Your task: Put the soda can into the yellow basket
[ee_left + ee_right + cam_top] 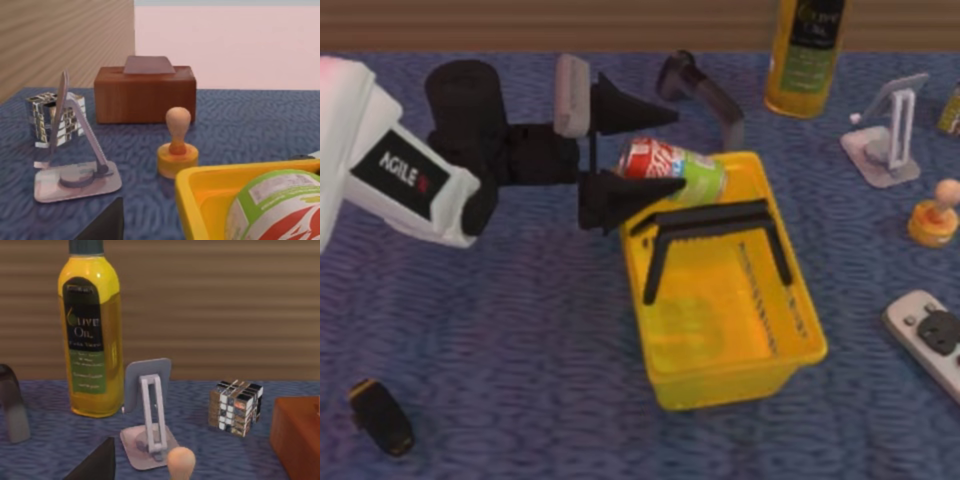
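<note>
My left gripper (638, 150) is above the far left corner of the yellow basket (800, 345), and its two black fingers stand wide apart. The soda can (672, 166) lies on its side between them, its silver top toward my wrist and its green end pointing away from me over the basket's rim. The near finger (625, 190) seems to touch the can's side; the far finger (625, 105) stands clearly off it, so I judge that I do not clamp the can now. Whether it rests on the rim or is in the air, I cannot tell.

I judge the can as light, stiff and smooth, so it can slip or roll easily. Its thin wall may dent under hard pressure. The best hold is across the middle of the round body, with moderate force.

In my left wrist view the can's label is just in front of me, inside the yellow wall.

My right arm is out of the top view, parked
</note>
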You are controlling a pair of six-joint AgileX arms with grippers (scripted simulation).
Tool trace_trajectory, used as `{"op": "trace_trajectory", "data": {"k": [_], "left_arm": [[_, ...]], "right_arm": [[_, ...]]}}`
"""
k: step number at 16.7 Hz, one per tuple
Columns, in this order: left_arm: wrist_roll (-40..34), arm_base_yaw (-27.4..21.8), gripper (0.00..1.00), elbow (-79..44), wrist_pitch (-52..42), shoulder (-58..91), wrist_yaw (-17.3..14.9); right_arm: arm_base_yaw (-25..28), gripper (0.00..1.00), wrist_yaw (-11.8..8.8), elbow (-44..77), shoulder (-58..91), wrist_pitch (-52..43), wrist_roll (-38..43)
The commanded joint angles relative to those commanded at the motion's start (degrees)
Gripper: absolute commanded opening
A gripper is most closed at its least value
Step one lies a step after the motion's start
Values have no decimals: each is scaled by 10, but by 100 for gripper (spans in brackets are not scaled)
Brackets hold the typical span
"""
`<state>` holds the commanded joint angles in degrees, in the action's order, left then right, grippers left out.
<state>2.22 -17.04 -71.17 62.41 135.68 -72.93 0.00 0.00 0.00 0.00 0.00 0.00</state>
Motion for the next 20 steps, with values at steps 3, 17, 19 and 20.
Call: {"op": "trace_trajectory", "data": {"k": [3, 17, 19, 20], "left_arm": [[1, -2, 100, -1, -1, -2, 1], [-75, 79, 100, 138, -166, -408, 223], [-86, 97, 100, 192, -218, -524, 284], [-90, 105, 100, 220, -245, -581, 315]], "right_arm": [[0, 100, 0, 0, 0, 0, 0], [129, 100, 0, 399, 424, -274, -201], [160, 100, 0, 497, 528, -341, -251], [176, 100, 0, 546, 581, -375, -276]]}}
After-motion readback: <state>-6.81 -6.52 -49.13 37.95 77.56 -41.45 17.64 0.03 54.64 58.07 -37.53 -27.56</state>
